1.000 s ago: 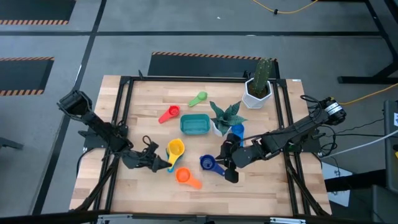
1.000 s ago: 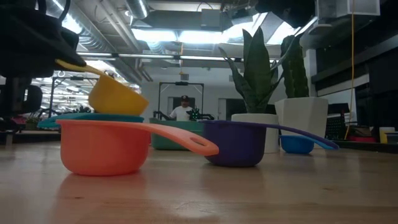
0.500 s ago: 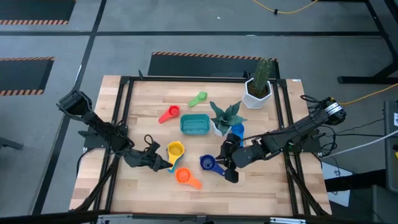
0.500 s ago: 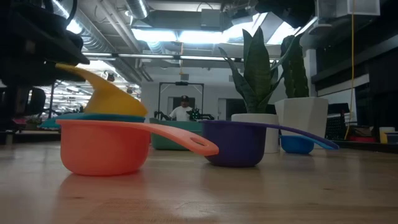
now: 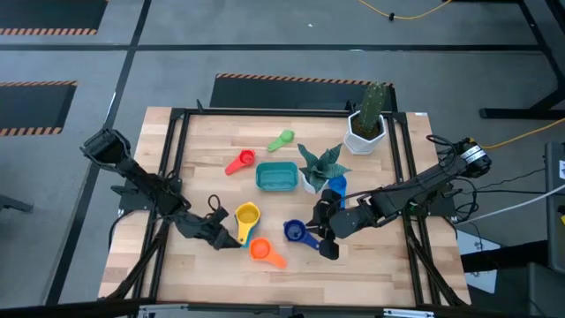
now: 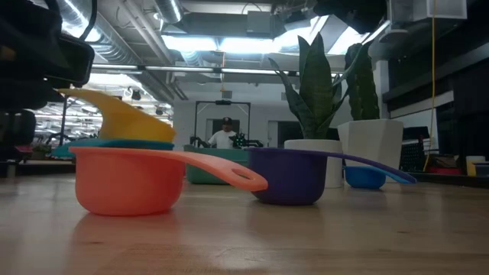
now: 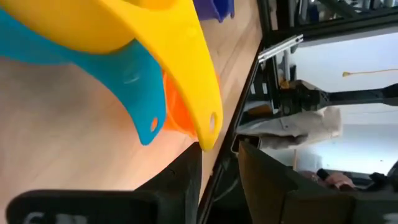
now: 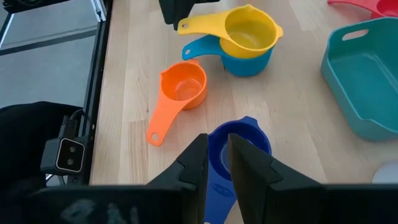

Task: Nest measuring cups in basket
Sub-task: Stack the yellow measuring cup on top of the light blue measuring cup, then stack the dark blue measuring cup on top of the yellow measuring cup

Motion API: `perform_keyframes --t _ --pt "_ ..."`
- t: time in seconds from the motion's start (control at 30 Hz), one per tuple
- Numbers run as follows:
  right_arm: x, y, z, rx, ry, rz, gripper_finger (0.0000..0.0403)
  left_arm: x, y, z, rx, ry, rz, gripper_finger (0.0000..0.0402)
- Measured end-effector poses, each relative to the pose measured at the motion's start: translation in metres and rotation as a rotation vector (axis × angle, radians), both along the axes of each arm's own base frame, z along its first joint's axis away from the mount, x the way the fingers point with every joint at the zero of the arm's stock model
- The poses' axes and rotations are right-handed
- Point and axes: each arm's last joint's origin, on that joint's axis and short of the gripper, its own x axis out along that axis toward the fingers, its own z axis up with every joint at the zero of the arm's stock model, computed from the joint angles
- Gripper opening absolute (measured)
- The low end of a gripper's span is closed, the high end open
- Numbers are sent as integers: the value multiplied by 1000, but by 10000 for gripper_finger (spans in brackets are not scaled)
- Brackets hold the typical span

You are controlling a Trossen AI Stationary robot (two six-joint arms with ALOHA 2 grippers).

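The yellow cup (image 5: pixel 250 213) sits tilted inside the light blue cup (image 8: pixel 249 62), handle side raised. My left gripper (image 5: pixel 221 237) is open by a narrow gap just off the yellow handle's end (image 7: pixel 208 127). The orange cup (image 5: pixel 259 250) and the dark blue cup (image 5: pixel 295 231) rest on their bases nearby. My right gripper (image 8: pixel 217 140) hovers above the dark blue cup's handle with a narrow gap between its fingers, touching nothing. The teal basket (image 5: pixel 276 177) stands farther back, with nothing in it. The red cup (image 5: pixel 240 162) and green cup (image 5: pixel 282 139) lie beyond it. My left gripper comes level from the table's left at the free end of the yellow cup's handle (image 7: pixel 205 144). That end lies right at the fingertips, before the gap. I cannot tell whether they touch it. The cup rests in the light blue cup.
A small spiky plant pot (image 5: pixel 313 168) stands right of the basket, with another blue cup (image 5: pixel 336 185) beside it. A white cactus pot (image 5: pixel 366 124) is at the far right. Bare wood lies along the near edge. A person shows far off in the room (image 6: pixel 224 136).
The yellow cup has come down from a raised, tipped pose into the light blue cup, where it now rests, still slightly tilted. My left gripper has moved a little toward the table's near edge. The right arm has kept still.
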Motion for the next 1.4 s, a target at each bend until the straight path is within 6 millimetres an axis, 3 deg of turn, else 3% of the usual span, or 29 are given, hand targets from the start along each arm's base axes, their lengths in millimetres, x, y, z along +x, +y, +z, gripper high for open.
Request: perform_keyframes --t 0.27,0.53,0.73,1.03,1.2,1.4 --pt "0 0 0 1 0 0 66 -2 -4 0 -39 30 -123 99" --pt "-5 4 -2 -19 33 19 66 2 -3 10 -37 -92 -42 99" --pt "-25 19 -5 -49 116 74 66 8 -5 24 29 -222 15 99" --pt "-58 23 -2 -132 245 91 66 40 -20 80 341 -469 45 98" --pt "-63 23 -7 -188 267 136 66 64 -21 116 540 -502 49 98" --pt "-66 22 -27 -196 276 132 66 87 -12 157 726 -508 22 98"
